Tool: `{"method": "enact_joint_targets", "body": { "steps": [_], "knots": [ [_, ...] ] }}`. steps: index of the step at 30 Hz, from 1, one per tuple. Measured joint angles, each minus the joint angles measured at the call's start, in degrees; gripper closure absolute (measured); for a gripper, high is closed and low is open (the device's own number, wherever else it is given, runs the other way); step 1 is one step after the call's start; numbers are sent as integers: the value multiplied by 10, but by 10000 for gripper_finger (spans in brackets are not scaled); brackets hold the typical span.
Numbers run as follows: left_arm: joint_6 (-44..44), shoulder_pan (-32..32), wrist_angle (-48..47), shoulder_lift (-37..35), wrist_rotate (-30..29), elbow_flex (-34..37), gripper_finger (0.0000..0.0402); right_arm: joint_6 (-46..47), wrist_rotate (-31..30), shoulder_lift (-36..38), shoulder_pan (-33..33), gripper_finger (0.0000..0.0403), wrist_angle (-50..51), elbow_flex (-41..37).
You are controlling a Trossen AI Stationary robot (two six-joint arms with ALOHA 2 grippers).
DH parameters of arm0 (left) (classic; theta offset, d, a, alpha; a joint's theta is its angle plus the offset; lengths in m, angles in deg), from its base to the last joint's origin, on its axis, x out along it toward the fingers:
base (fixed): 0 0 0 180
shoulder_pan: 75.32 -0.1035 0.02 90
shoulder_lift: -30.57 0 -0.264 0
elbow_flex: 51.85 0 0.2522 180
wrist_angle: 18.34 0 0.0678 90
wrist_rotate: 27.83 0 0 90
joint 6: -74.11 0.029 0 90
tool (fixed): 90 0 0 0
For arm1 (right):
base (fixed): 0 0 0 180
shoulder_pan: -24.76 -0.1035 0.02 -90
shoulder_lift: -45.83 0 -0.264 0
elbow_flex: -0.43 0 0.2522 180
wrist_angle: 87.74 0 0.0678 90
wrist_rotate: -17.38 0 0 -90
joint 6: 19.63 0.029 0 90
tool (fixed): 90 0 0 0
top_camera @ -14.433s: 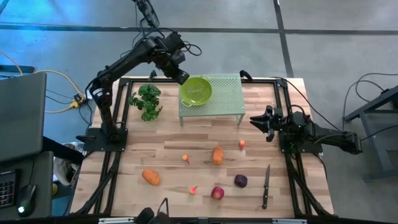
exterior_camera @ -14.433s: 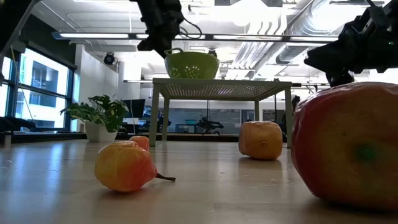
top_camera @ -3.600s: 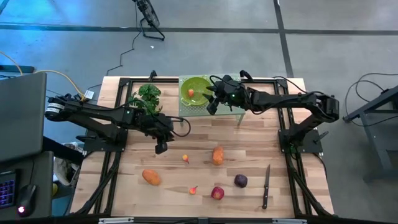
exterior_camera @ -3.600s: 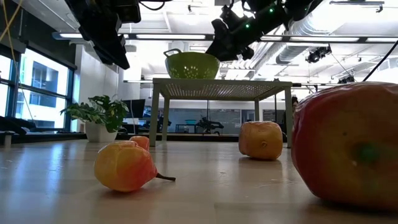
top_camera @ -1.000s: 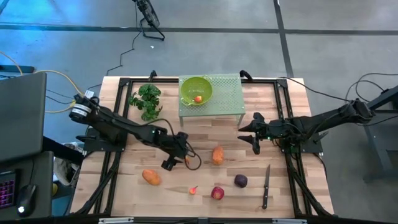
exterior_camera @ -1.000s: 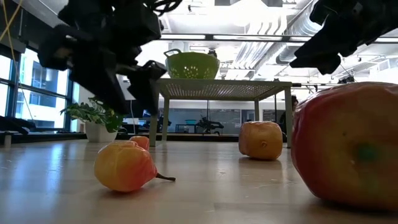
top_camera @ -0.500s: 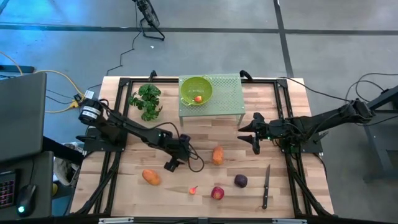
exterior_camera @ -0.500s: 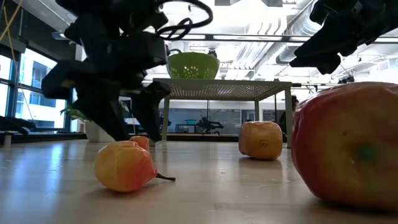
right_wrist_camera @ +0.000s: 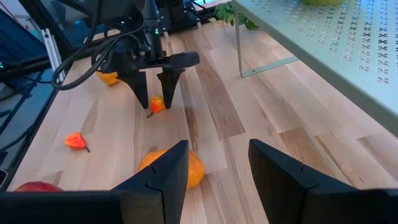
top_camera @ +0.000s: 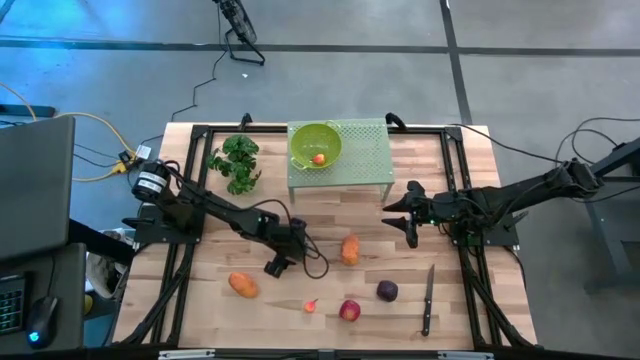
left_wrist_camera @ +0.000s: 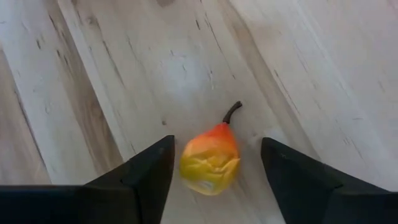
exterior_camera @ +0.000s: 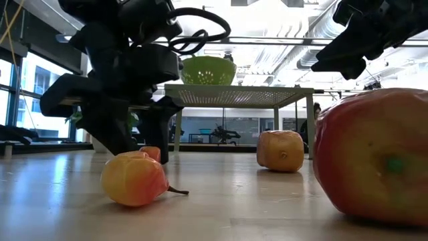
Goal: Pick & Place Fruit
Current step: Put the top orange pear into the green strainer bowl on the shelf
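From your overhead seat, the colander (top_camera: 315, 145) sits on the perforated stand (top_camera: 362, 152) at twelve o'clock, the plant (top_camera: 236, 162) at eleven, the knife (top_camera: 427, 299) at five, the apple (top_camera: 349, 310) at six.

A light wooden table (top_camera: 330, 215) is seen. On it are laid scattered fruit (top_camera: 349, 250), a knife (top_camera: 427, 298), a leafy plant (top_camera: 236, 163) and a green perforated stand (top_camera: 360, 160).

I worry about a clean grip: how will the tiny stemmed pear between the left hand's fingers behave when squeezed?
The small pear is rounded and tapered, so it may squirt or roll from between the left hand's open fingers. It looks light. Its thin stem seems fragile, and may snag.
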Motion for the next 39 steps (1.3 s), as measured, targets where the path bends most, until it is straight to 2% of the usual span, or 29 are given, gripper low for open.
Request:
{"method": "enact_joint_targets", "body": {
  "steps": [9,13,21,31,39],
  "knots": [
    [-2,0,3,1,-1,0,273,2,0,0,0,243,0,0],
    [-5,0,3,1,-2,0,298,2,0,0,0,243,0,0],
    [-24,0,-3,-12,-4,0,298,2,0,0,0,243,-1,0],
    [-23,0,-2,-77,-6,0,298,25,2,0,0,243,-1,0],
    [-21,-1,-19,-131,-67,-30,298,34,2,0,0,243,-2,0]
  ]
}}
